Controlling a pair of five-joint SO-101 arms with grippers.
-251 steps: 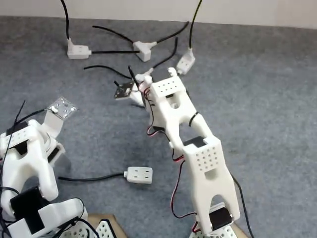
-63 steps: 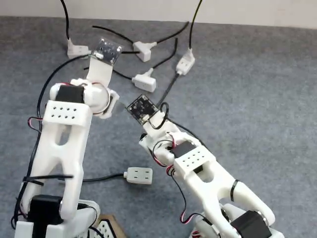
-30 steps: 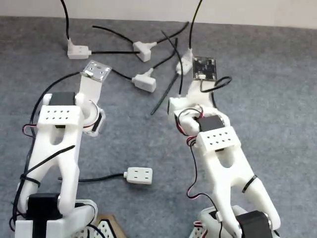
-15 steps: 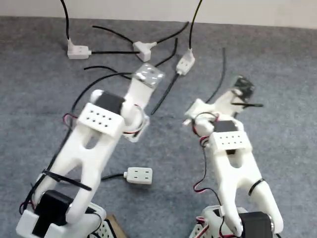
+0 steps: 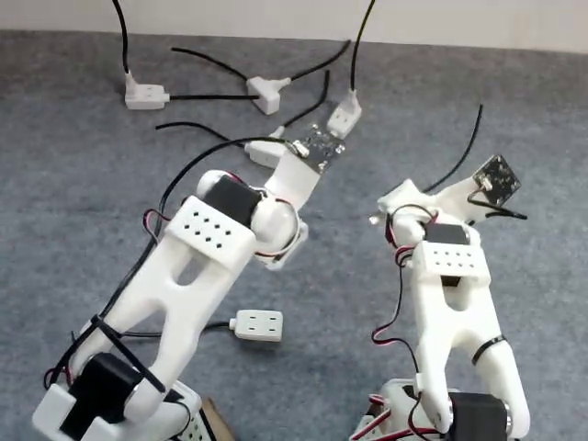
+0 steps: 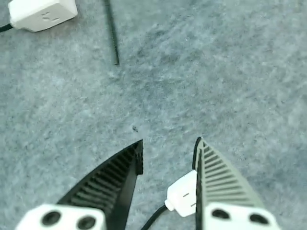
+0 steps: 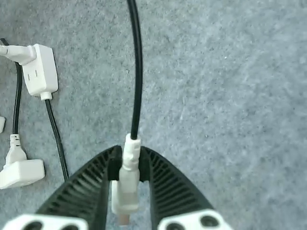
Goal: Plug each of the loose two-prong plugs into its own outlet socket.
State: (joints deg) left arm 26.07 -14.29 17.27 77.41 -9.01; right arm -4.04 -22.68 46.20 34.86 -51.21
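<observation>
Clamping the plug [image 7: 127,179] by its white body, my right fingers [image 7: 160,179] were shut on it, its cord [image 7: 137,72] running ahead, freeing it to aim at an outlet [image 7: 41,69]. My left fingers [image 6: 117,170] stood part open above the bare carpet, holding nothing.

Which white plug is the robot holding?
The white two-prong plug on the black cord, pinched in the right gripper. The others lie on the grey carpet.
</observation>
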